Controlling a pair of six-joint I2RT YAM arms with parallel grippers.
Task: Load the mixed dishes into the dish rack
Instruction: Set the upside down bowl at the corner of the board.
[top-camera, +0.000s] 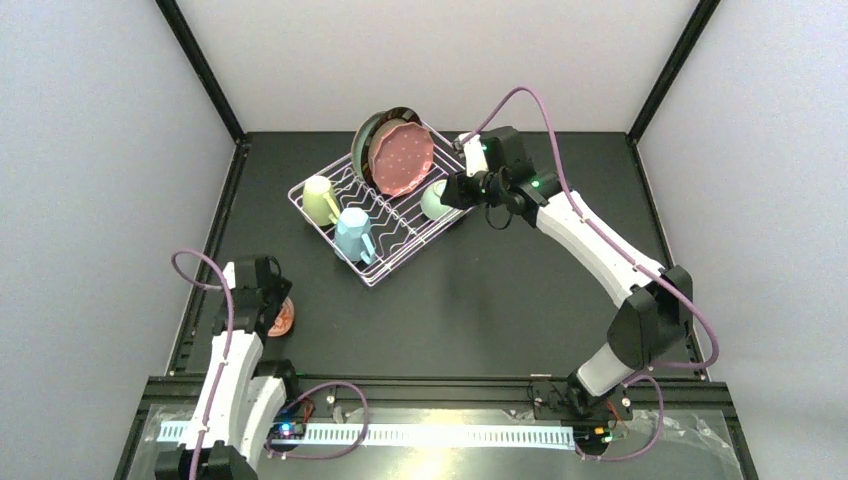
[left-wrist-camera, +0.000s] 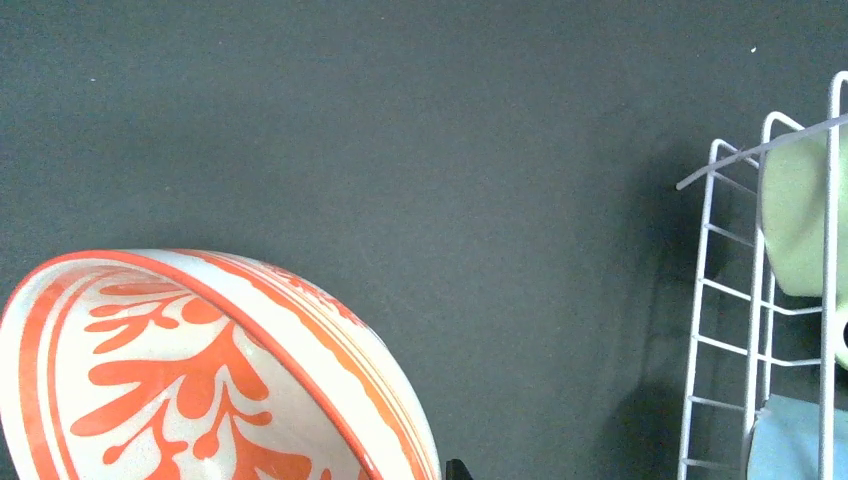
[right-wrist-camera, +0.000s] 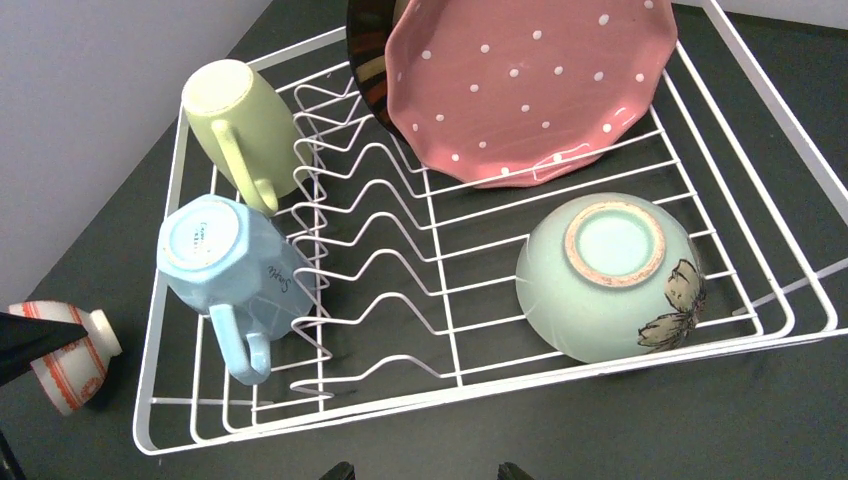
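Note:
The white wire dish rack (top-camera: 385, 262) holds a pink speckled plate (top-camera: 403, 158) leaning on a dark patterned plate (top-camera: 368, 138), a pale green mug (top-camera: 320, 198), a light blue mug (top-camera: 354, 235) and an upturned mint bowl (top-camera: 434, 200). In the right wrist view the rack (right-wrist-camera: 480, 395), the plate (right-wrist-camera: 520, 80) and the bowl (right-wrist-camera: 605, 275) lie below. My right gripper (right-wrist-camera: 425, 472) is open and empty, just outside the rack's near rim. My left gripper (top-camera: 268, 303) holds a tilted reddish-patterned bowl (left-wrist-camera: 200, 380) by its rim at the table's left; one fingertip (left-wrist-camera: 458, 470) shows against its outer wall.
The black table (top-camera: 480, 300) has raised edges on the left and right. The reddish bowl also shows in the right wrist view (right-wrist-camera: 65, 365), left of the rack. The rack's corner (left-wrist-camera: 760, 300) with the two mugs is at the right of the left wrist view.

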